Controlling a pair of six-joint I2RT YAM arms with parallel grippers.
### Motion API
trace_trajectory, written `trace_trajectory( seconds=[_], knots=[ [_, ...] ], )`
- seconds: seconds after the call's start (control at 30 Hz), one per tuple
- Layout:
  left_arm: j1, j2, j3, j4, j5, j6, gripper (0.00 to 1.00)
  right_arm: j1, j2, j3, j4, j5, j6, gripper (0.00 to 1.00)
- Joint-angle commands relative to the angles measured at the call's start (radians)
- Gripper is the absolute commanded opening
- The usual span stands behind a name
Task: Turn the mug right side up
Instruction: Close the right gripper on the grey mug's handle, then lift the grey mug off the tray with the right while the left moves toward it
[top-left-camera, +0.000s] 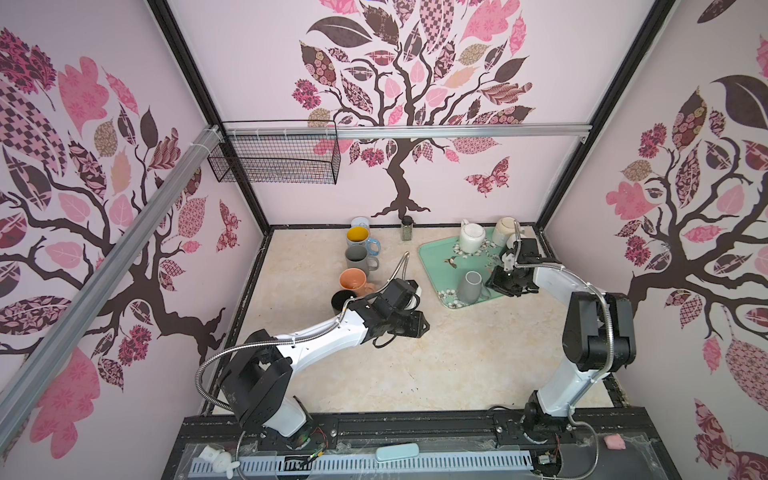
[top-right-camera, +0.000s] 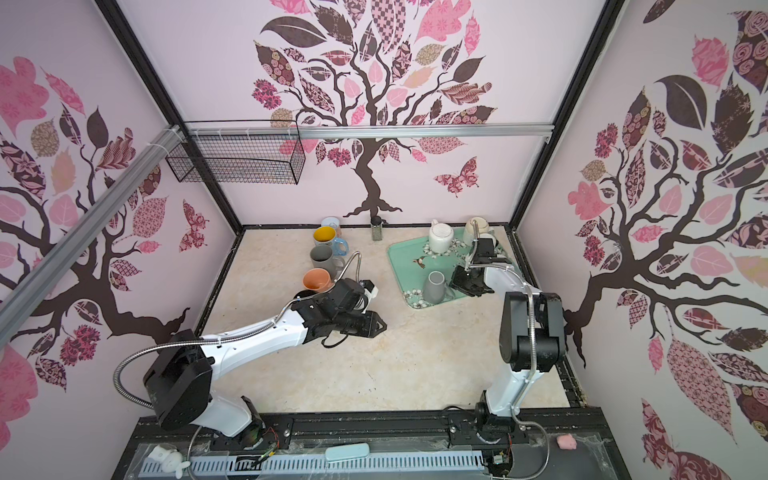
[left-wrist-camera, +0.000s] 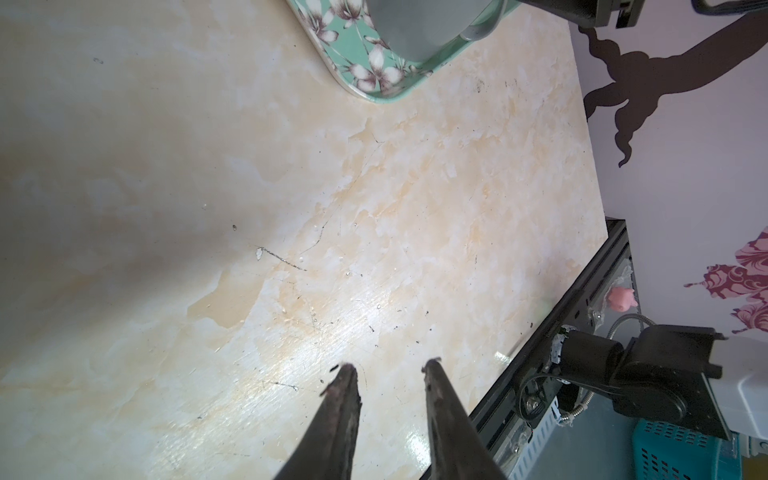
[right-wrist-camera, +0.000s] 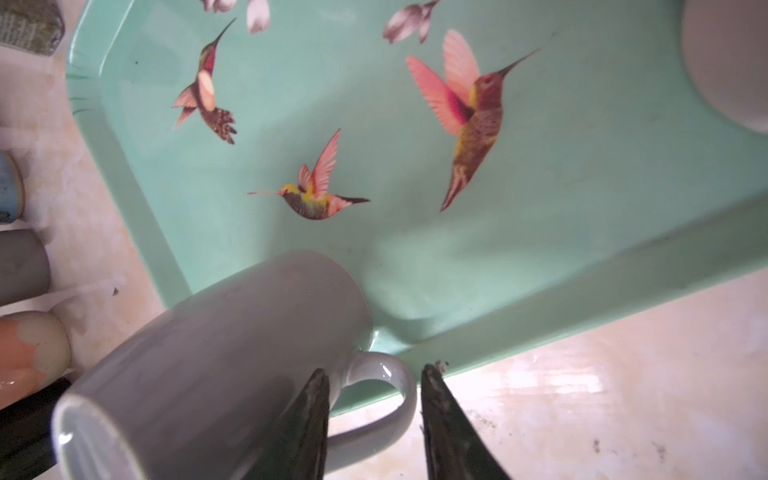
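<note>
A grey mug (top-left-camera: 469, 286) (top-right-camera: 434, 286) stands upside down on the near corner of the teal bird-print tray (top-left-camera: 440, 257), with its handle pointing right. In the right wrist view the mug (right-wrist-camera: 232, 353) fills the near side. My right gripper (right-wrist-camera: 376, 368) (top-left-camera: 492, 284) has one finger on each side of the handle. The jaws stand apart, and a thin gap shows at the handle's outer edge. My left gripper (left-wrist-camera: 390, 368) (top-left-camera: 422, 328) hovers open over bare table near the middle, holding nothing.
Several upright mugs line the left side: yellow-lined (top-left-camera: 358, 237), grey (top-left-camera: 357, 257), orange (top-left-camera: 353, 280), black (top-left-camera: 343, 301). Two white upside-down mugs (top-left-camera: 471, 237) (top-left-camera: 505, 230) sit at the tray's far end. A spice jar (top-left-camera: 407, 228) stands by the back wall. A wire basket (top-left-camera: 274, 158) hangs above.
</note>
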Motion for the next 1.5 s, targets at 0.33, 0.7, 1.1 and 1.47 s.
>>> trace_trajectory(
  seconds=[0.33,0.7,1.1,1.47],
  knots=[
    [-0.001,-0.045,0.003,0.013,-0.019,-0.001,0.3,0.102,-0.134,-0.123,0.061,-0.117,0.001,0.39],
    [0.0,-0.031,0.01,0.011,-0.026,-0.003,0.3,0.258,-0.279,-0.139,0.031,0.146,-0.068,0.49],
    [0.0,-0.049,-0.004,-0.003,-0.054,0.005,0.31,0.323,-0.111,-0.027,-0.029,0.287,-0.149,0.58],
    [0.006,-0.033,0.009,-0.017,-0.069,0.019,0.31,0.328,0.005,0.056,-0.036,0.272,-0.187,0.42]
  ],
)
